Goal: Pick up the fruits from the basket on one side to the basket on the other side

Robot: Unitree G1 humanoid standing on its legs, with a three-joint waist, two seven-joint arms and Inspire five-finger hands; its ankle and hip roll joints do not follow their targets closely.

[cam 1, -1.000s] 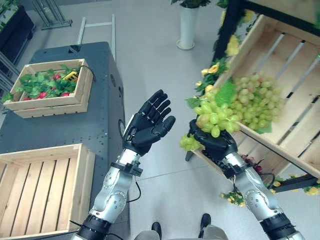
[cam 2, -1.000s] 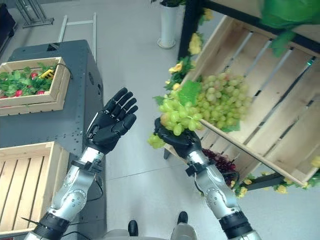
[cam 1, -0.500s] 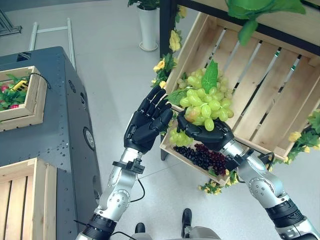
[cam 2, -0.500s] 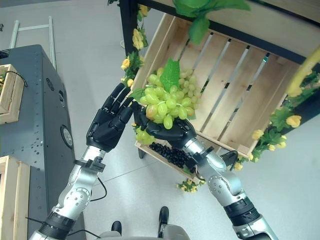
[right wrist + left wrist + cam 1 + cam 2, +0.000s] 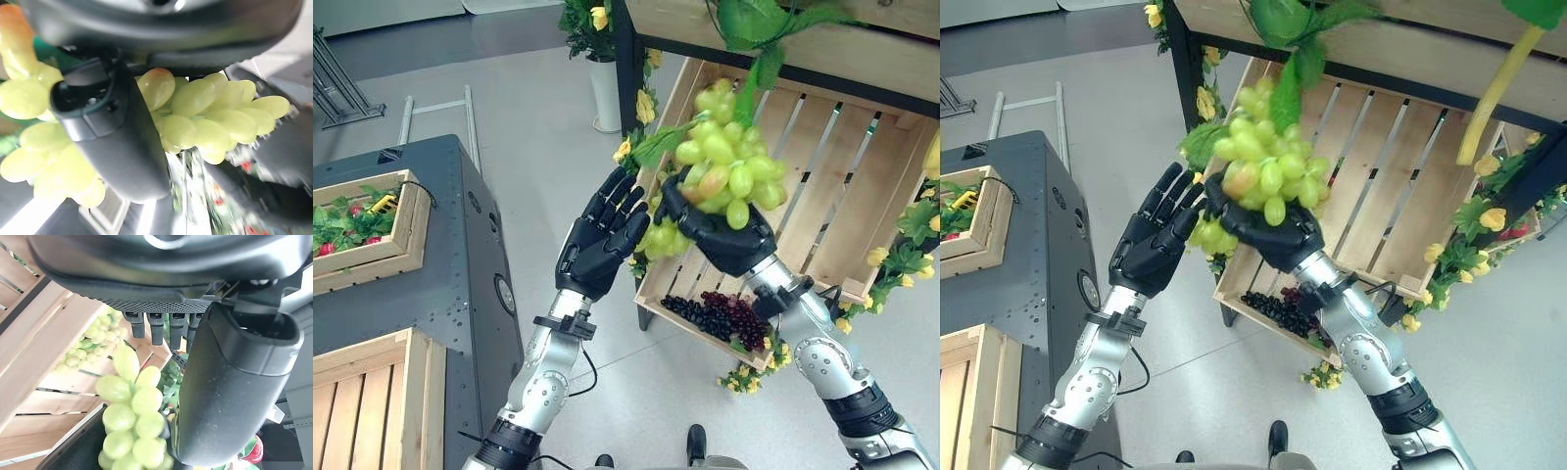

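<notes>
Right hand [image 5: 729, 240] lifted grapes [image 5: 724, 166] higher, clear of crate [image 5: 822, 186]; left hand [image 5: 602, 245] moved in beside them.

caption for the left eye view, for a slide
Right hand lifts green grapes toward crate; open left hand waits beside.

Bare floor [image 5: 558, 108] lies open at 11 o'clock; the slanted crate [image 5: 822, 166] and flowered shelf post [image 5: 626, 78] block 1 o'clock.

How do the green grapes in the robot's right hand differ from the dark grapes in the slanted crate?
The green grapes are pale and large-berried; the dark grapes are near-black and small-berried. The green bunch is held up in the right hand, while the dark bunch lies at the low edge of the slanted crate. Both are whole bunches.
</notes>
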